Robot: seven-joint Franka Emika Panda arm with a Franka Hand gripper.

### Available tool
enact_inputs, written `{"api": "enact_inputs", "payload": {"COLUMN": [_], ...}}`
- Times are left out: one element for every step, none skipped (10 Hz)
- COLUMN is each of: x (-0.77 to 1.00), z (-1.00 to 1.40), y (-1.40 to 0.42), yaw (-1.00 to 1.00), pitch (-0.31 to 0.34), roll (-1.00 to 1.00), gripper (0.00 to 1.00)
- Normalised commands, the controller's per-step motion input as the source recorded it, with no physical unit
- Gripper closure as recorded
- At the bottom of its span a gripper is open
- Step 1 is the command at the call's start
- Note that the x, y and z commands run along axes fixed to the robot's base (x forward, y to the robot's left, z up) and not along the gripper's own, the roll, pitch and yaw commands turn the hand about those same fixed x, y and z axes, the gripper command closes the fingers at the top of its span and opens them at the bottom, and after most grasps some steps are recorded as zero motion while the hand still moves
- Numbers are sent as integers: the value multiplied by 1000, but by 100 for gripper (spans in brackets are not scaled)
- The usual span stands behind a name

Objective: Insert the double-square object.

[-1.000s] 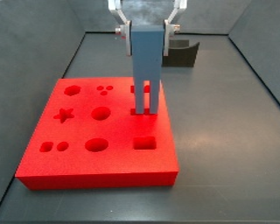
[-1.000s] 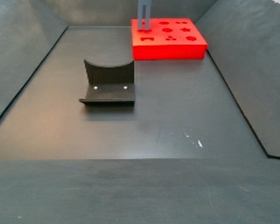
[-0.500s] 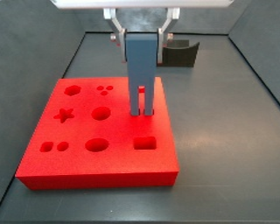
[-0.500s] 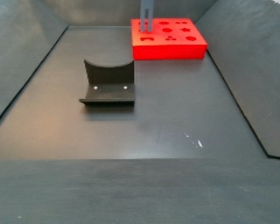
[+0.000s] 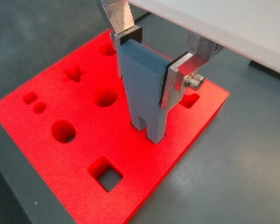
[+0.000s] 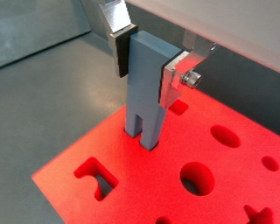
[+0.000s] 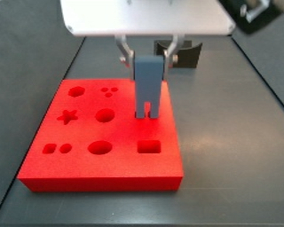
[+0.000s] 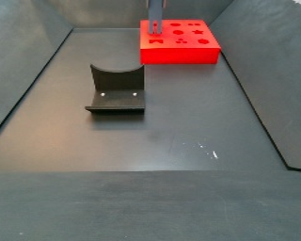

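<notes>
My gripper (image 7: 147, 55) is shut on the double-square object (image 7: 147, 84), a tall blue-grey bar held upright over the red foam block (image 7: 61, 164). Both wrist views show the silver fingers clamping the bar's upper part (image 5: 149, 87) (image 6: 146, 96). The slot and two prongs show at its lower end, which meets the block's top in the middle of its right column. The prongs are in a hole. A side view shows the bar (image 8: 153, 26) small on the far block (image 8: 181, 53).
The block's top has several cut-outs: circles, a star, dots and a square hole (image 7: 147, 144). The dark fixture stands behind the block (image 7: 187, 55) and mid-floor in a side view (image 8: 116, 89). Grey sloping walls enclose the floor.
The gripper has come down. The bar's top sits lower in the side view while its lower end stays at the same spot on the red block.
</notes>
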Motion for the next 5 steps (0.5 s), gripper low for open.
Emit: {"api": "enact_inputs", "payload": {"x": [149,111,66,-51,0], "z": [-1000,-1000,-1000,-166,0], "y": [0,0,0,0,0], "yaw": [23,43,63,0,0], "pitch": [-73,-67,-67,-134,0], "roll": [54,41,24,-113,0], "gripper": [100,100,100,100,100]}}
